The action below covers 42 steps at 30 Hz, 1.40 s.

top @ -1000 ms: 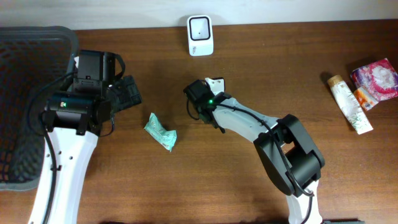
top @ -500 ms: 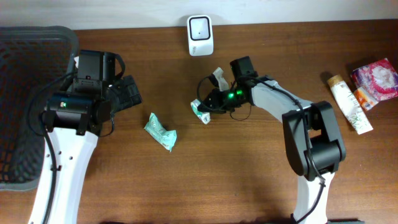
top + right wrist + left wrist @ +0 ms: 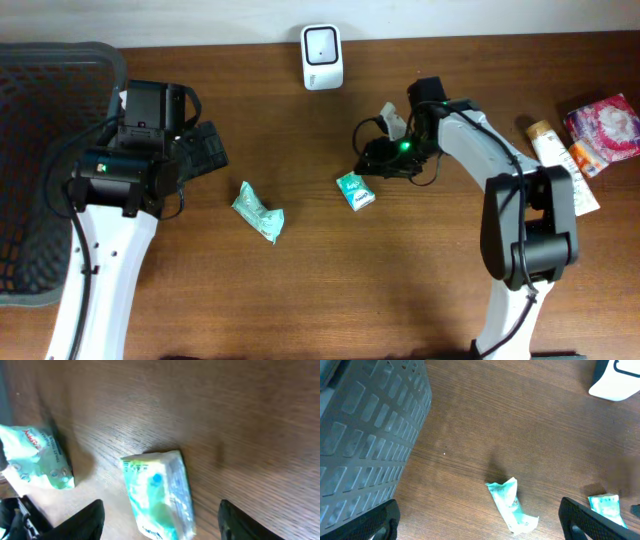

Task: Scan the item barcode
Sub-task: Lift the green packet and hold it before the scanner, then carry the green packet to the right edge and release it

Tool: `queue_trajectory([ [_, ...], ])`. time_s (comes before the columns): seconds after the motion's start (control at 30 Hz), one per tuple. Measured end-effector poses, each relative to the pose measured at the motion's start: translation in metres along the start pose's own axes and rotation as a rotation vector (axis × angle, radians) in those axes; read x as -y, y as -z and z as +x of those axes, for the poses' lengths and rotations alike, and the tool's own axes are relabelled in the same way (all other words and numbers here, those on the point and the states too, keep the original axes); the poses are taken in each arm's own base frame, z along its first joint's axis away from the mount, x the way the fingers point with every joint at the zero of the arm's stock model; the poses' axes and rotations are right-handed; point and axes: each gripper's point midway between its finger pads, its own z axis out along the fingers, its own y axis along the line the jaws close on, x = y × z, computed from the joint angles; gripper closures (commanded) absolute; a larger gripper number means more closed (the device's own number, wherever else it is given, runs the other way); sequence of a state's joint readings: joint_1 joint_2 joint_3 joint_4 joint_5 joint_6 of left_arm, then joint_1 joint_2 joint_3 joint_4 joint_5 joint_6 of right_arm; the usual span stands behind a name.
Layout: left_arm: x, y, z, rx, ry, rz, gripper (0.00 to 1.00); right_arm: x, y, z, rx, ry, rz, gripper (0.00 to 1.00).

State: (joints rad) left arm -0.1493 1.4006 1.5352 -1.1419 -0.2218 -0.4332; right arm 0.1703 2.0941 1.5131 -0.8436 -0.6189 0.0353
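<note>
Your right hand (image 3: 375, 163) stands open: in its wrist view the fingers (image 3: 90, 517) are spread, and the small teal packet (image 3: 159, 494) lies on the bench (image 3: 330, 290) between them, touching neither. From above, the packet sits just beside the hand, well below the white scanner (image 3: 322, 57). Your left hand (image 3: 482, 527) is spread wide over a crumpled teal wrapper (image 3: 511, 510)
</note>
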Motion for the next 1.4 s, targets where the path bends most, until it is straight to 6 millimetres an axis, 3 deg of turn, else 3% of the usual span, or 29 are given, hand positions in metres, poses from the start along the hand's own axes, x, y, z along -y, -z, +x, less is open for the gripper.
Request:
queue_trajectory([
  [0.03,0.0,0.0,0.0,0.0,0.0,0.0,0.01,-0.003,-0.005,0.001,-0.007,0.031,0.028,0.28],
  [0.07,0.0,0.0,0.0,0.0,0.0,0.0,0.01,-0.007,-0.013,0.0,-0.005,0.07,0.062,0.35],
  [0.1,0.0,0.0,0.0,0.0,0.0,0.0,0.01,-0.007,-0.021,0.003,-0.012,0.08,0.099,0.65],
  [0.13,0.0,0.0,0.0,0.0,0.0,0.0,0.01,-0.004,-0.026,0.005,-0.018,0.076,0.127,0.75],
  [0.27,0.0,0.0,0.0,0.0,0.0,0.0,0.01,0.004,-0.03,0.009,-0.032,0.048,0.152,0.81],
  [0.3,0.0,0.0,0.0,0.0,0.0,0.0,0.01,0.004,-0.031,0.009,-0.033,0.047,0.154,0.78],
  [0.33,0.0,0.0,0.0,0.0,0.0,0.0,0.01,0.004,-0.032,0.01,-0.037,0.046,0.154,0.63],
  [0.4,0.0,0.0,0.0,0.0,0.0,0.0,0.01,0.005,-0.036,0.017,-0.052,0.046,0.159,0.62],
  [0.43,0.0,0.0,0.0,0.0,0.0,0.0,0.01,0.005,-0.039,0.021,-0.065,0.042,0.155,0.67],
  [0.47,0.0,0.0,0.0,0.0,0.0,0.0,0.01,0.005,-0.04,0.023,-0.07,0.039,0.151,0.96],
  [0.57,0.0,0.0,0.0,0.0,0.0,0.0,0.01,-0.003,-0.042,0.03,-0.082,0.026,0.093,0.96],
  [0.67,0.0,0.0,0.0,-0.001,0.0,0.0,0.01,-0.052,-0.035,0.029,-0.096,0.042,-0.241,0.96],
  [0.73,0.0,0.0,0.0,0.0,0.0,0.0,0.01,-0.088,0.008,-0.007,0.022,0.106,-0.538,0.96],
  [0.77,0.0,0.0,0.0,-0.001,-0.001,0.0,0.01,-0.102,0.041,-0.024,0.094,0.158,-0.707,0.96],
  [0.83,0.0,0.0,0.0,0.0,0.0,0.0,0.01,-0.107,0.067,-0.031,0.13,0.167,-0.833,0.96],
  [0.97,0.0,0.0,0.0,0.001,0.0,0.0,0.01,-0.12,0.084,-0.058,0.196,0.273,-0.884,0.96],
  [1.0,0.0,0.0,0.0,-0.001,0.0,0.0,0.01,-0.127,0.095,-0.073,0.218,0.306,-0.895,0.96],
  [1.07,0.0,0.0,0.0,0.0,0.0,0.0,0.01,-0.139,0.111,-0.084,0.19,0.248,-0.913,0.96],
  [1.23,0.0,0.0,0.0,0.0,0.0,0.0,0.01,-0.14,0.114,-0.085,0.098,0.061,-0.927,0.96],
  [1.33,0.0,0.0,0.0,0.0,0.0,0.0,0.01,-0.141,0.113,-0.085,0.098,0.066,-0.927,0.96],
  [1.4,0.0,0.0,0.0,0.0,0.0,0.0,0.01,-0.148,0.107,-0.084,0.138,0.16,-0.919,0.96],
])
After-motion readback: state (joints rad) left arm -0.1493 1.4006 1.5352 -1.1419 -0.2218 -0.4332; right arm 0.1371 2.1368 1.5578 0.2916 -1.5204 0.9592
